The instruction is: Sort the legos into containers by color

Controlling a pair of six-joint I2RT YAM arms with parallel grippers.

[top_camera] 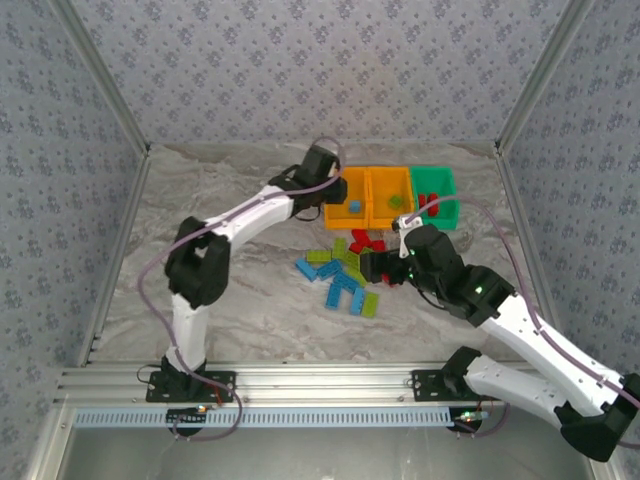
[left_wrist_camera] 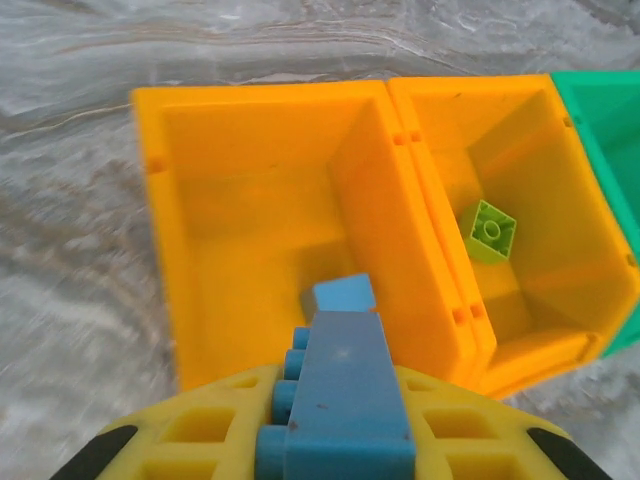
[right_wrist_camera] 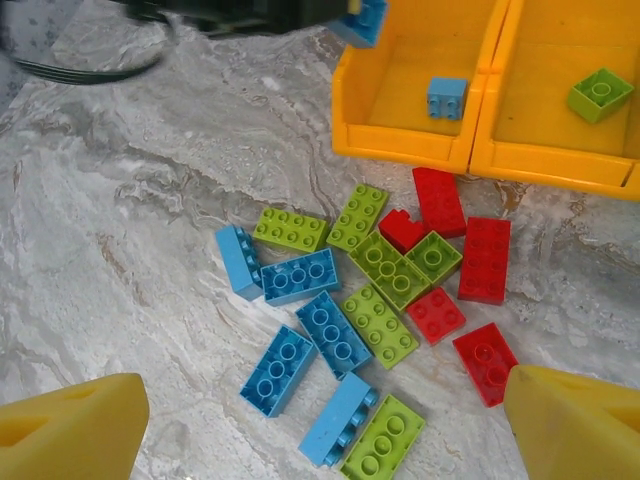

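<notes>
My left hand (top_camera: pixel 328 178) is clamped on a blue lego (left_wrist_camera: pixel 345 400) and hangs over the left orange container (left_wrist_camera: pixel 260 95), where a smaller blue lego (left_wrist_camera: pixel 338 295) lies on the bottom. Touching it, the middle orange container (left_wrist_camera: pixel 470 88) holds one lime lego (left_wrist_camera: pixel 489 230). The green container (left_wrist_camera: pixel 600 90) ends the row, which sits toward the counter's far edge. My right hand (right_wrist_camera: pixel 320 440) is spread wide above the loose legos (right_wrist_camera: pixel 385 275). These are blue, lime and red, heaped on the counter (right_wrist_camera: pixel 120 200) just on the near side of the containers.
</notes>
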